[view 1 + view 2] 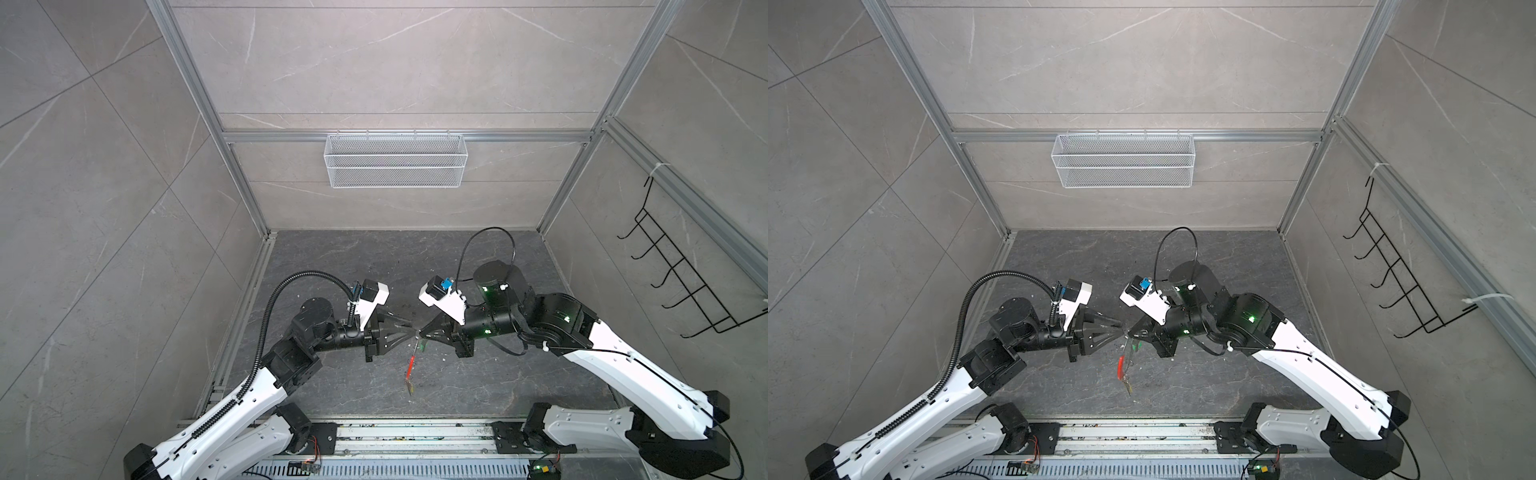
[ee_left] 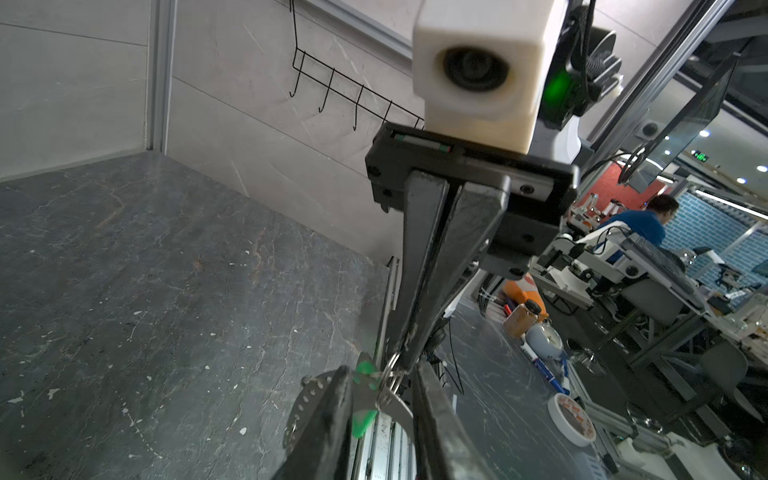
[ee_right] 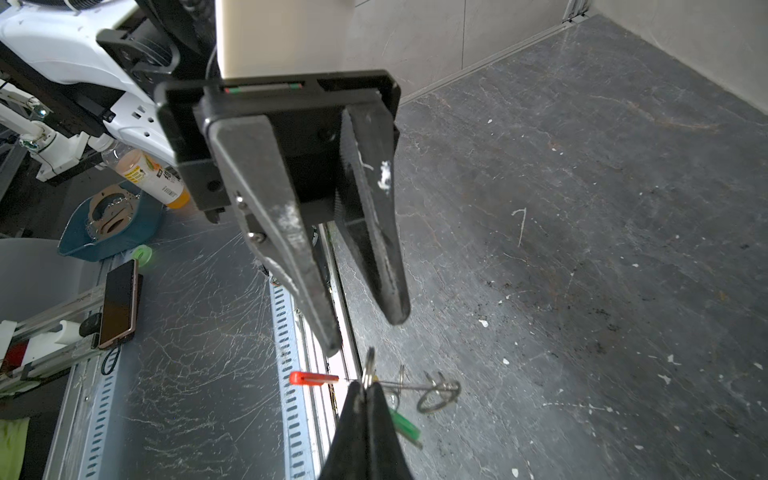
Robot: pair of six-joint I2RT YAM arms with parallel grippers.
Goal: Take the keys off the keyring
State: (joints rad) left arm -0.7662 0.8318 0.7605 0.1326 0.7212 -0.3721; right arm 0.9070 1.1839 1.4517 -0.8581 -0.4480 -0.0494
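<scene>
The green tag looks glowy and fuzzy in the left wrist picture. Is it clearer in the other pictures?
Left wrist view: the green tag is close to the lens, so it looks soft-edged and overbright. Right wrist view: it is still a bit soft, but you can make out its oblong shape. Both top views: there is no glow, and it is only a tiny green speck.

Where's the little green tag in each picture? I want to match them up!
A top view: the green tag hangs right beside the right gripper.
A top view: same spot, mid-floor.
Left wrist: just inside the open left gripper.
Right wrist: beside the right gripper's shut tips.
Shared landmark: the right gripper pinching a silver ring.
</scene>
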